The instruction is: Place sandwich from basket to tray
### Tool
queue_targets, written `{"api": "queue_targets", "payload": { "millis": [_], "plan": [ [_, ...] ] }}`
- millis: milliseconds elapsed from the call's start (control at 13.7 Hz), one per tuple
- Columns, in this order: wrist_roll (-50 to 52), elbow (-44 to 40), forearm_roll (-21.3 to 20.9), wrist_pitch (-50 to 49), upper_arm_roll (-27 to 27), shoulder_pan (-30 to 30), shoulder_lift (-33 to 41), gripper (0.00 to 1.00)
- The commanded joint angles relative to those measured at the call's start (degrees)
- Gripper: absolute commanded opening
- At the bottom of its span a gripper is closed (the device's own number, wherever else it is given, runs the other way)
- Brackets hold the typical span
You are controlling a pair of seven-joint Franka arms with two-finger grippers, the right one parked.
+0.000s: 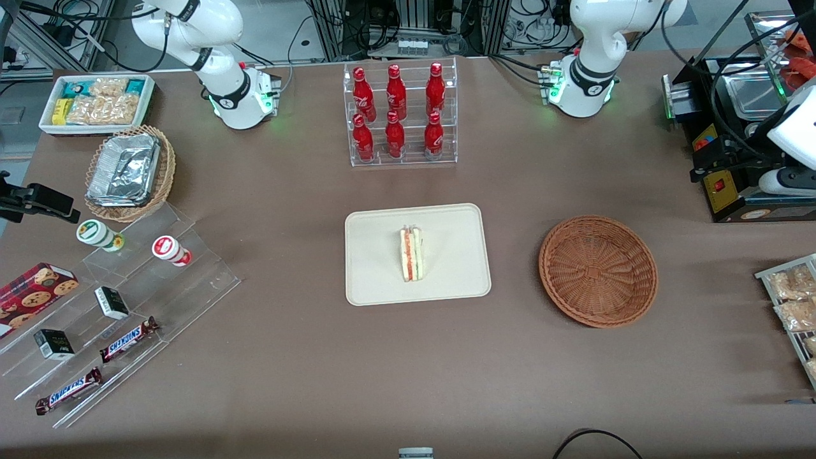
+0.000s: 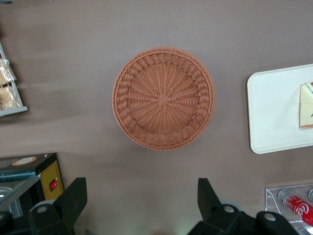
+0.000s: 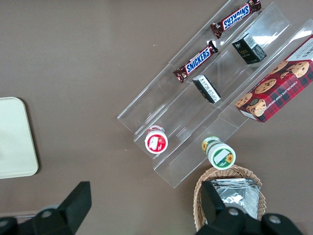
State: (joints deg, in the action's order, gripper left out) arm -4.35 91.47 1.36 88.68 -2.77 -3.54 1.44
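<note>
The sandwich (image 1: 411, 254) stands on its edge near the middle of the cream tray (image 1: 376, 280), filling stripe facing up, while the round wicker basket (image 1: 598, 271) sits bare on the brown desk (image 1: 287, 357) toward the working arm's end, well apart from the tray. Seen from the left wrist camera, the pincer (image 2: 142, 200) hangs high over the desk near the basket's rim, its two dark fingers (image 2: 73, 196) spread wide with nothing between them. The basket (image 2: 163, 98) shows only its woven floor, and the middle of the tray (image 2: 274, 112) carries the sandwich (image 2: 306, 105). With the wedge resting freely on the tray and the pincer clear of both, the transfer looks complete; the wide, raised stance suggests the arm has let go and stands off so as not to knock the wedge over
</note>
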Motion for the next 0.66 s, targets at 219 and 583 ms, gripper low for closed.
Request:
{"api": "queue_targets", "payload": {
  "millis": [219,583],
  "plan": [
    [3.47,-2.43,-2.15,2.99,3.30,1.69,-2.14,1.00],
    [2.50,-2.35,-1.71,2.20,3.91,3.01,-1.53,1.00]
  ]
}}
